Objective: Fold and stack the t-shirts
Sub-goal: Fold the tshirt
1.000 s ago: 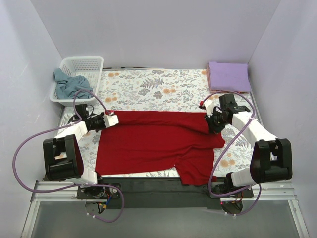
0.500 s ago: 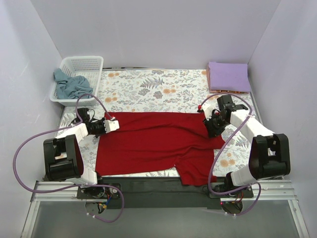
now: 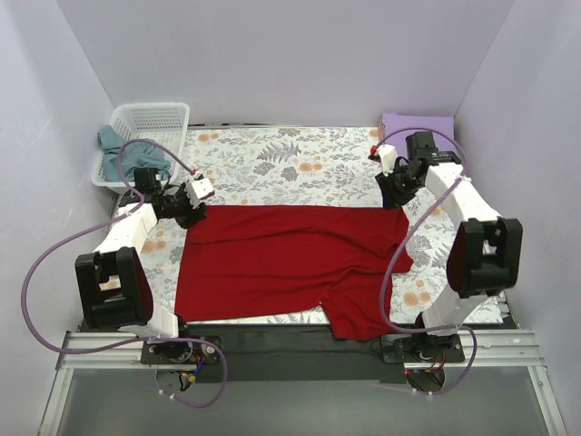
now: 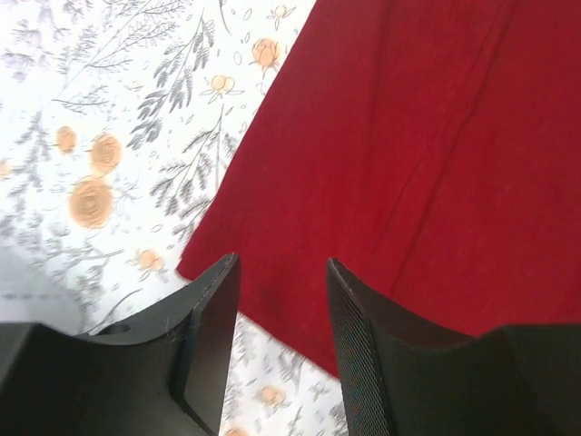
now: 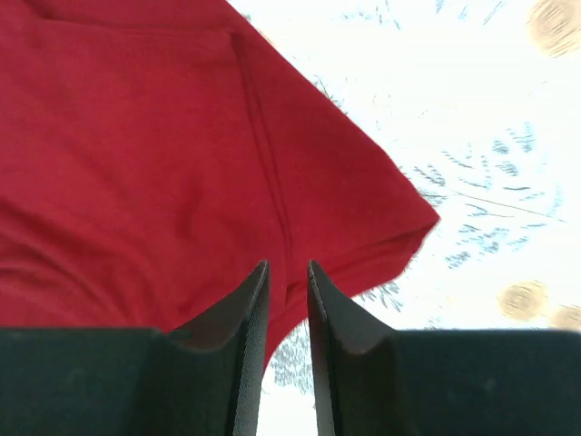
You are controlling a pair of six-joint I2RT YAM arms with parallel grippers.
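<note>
Top view: a deep red soft cloth t-shirt lies spread flat on the desk, which is covered by a floral-print cloth. One sleeve hangs past the near edge. The left fingers sit at the shirt's far left corner and the right fingers just beyond its far right corner. A folded pale lavender t-shirt rests at the far right corner of the desk. A crumpled dusty blue-grey t-shirt lies in a white plastic lattice basket at far left. Left wrist view: the left fingers are part open and released, above the red corner. Right wrist view: the right fingers stand parted by a narrow gap with no cloth pinched, near the shirt's far right corner.
</note>
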